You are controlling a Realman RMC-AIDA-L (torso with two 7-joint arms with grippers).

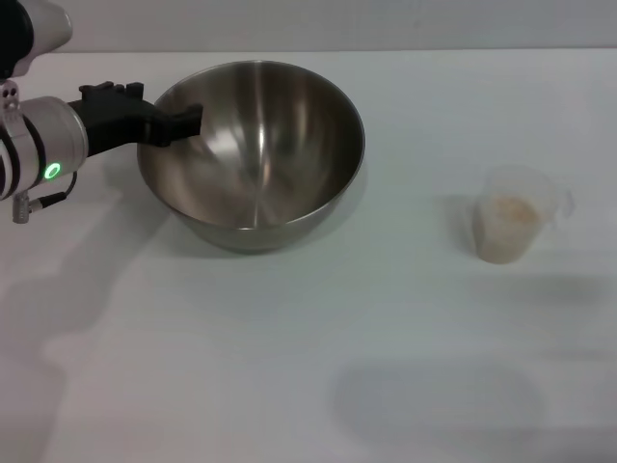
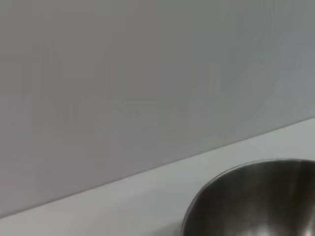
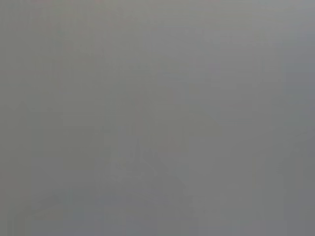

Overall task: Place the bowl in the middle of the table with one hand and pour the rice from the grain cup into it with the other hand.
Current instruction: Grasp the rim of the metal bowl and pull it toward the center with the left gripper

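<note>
Steel bowl (image 1: 253, 154) first: I see it upright on the table (image 1: 289, 347), left of centre toward the far edge, its inside bare. My left gripper (image 1: 178, 125) comes in from the left and is open at the bowl's left rim, one finger reaching inside. Well to the right stands the grain cup (image 1: 509, 224), upright, with rice (image 1: 509, 208) in it. My right gripper shows in no view.

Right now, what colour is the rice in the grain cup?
Pale beige rice, showing through the clear grain cup; the head view shows it best.
</note>
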